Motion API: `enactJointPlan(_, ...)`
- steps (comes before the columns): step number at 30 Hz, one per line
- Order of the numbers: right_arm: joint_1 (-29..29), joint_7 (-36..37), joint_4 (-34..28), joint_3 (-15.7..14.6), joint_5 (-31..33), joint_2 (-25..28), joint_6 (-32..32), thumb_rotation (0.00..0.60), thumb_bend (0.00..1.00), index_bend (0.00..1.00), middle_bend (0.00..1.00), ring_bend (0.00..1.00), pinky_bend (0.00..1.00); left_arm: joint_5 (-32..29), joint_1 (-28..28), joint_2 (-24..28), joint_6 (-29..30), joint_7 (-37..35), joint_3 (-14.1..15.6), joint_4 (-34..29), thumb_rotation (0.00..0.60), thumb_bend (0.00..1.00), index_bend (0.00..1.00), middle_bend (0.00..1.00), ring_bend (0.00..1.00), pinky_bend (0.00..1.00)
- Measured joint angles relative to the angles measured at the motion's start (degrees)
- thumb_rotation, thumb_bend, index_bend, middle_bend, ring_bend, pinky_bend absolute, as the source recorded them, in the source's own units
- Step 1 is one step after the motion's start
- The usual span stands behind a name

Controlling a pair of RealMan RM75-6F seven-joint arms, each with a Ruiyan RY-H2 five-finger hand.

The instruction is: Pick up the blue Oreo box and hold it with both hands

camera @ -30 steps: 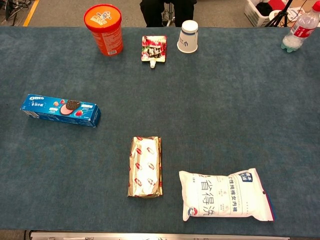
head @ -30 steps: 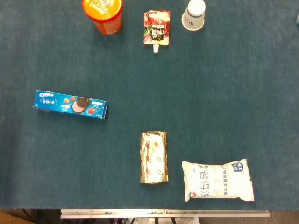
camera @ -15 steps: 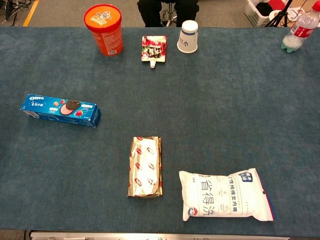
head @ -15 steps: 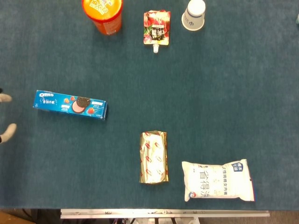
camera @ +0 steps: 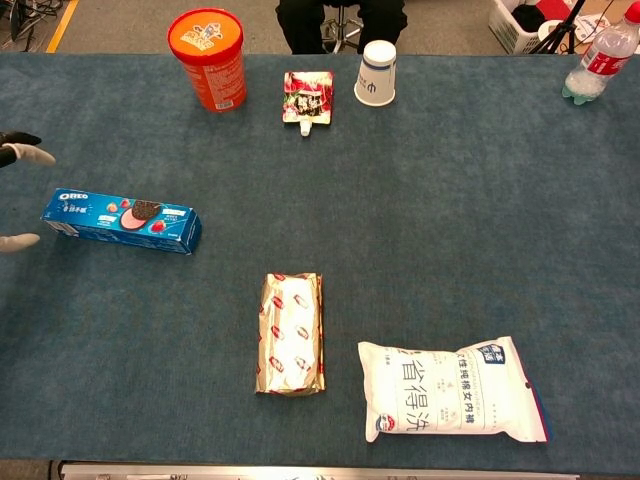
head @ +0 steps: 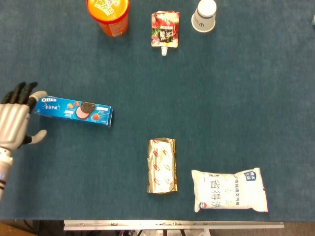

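Note:
The blue Oreo box [head: 74, 110] lies flat on the dark table cloth at the left, long side running left to right; the chest view shows the same Oreo box [camera: 121, 219]. My left hand [head: 15, 120] is just off the box's left end, fingers spread apart and holding nothing, its dark fingertips [head: 22, 91] close to the box's upper left corner. In the chest view only the tips of that left hand [camera: 18, 155] show at the left edge. My right hand shows in neither view.
An orange tub [head: 109, 14], a red drink pouch [head: 165, 28] and an upturned paper cup [head: 204, 15] line the far side. A gold foil packet [head: 162, 165] and a white bag [head: 229, 190] lie near the front edge. A water bottle [camera: 599, 62] stands far right.
My left hand has come in from the left edge toward the Oreo box, from out of view to beside its left end. The box and other items have not moved.

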Motion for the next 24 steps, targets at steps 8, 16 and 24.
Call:
enactJointPlan(8,-1.57,-2.08,-2.25,-1.03,0.70,1.82,0.67,0.600,0.20,0.20,0.28,0.35,0.56,-4.20,-4.71,-2.81,-7.06,1.87,-0.73,3.90,0.600,0.18,0.16,0.04,0.00,0.14)
enactJointPlan(16,-2.15,-2.81,-2.93,-1.57,1.08,2.24,0.54,0.600,0.20,0.20,0.28,0.35,0.56,-7.15,-8.04,-5.05,-10.95,1.80,-1.34,7.03,0.600,0.18,0.16,0.06,0.00,0.14)
enactJointPlan(24,-2.07,-2.51,-2.12,-1.86,1.47,1.66,-0.38,0.600,0.20,0.20,0.28,0.35,0.56,-9.96,-9.65,-5.31,-12.72,3.14,-1.22,7.52,0.600,0.18,0.17,0.11,0.00,0.14)
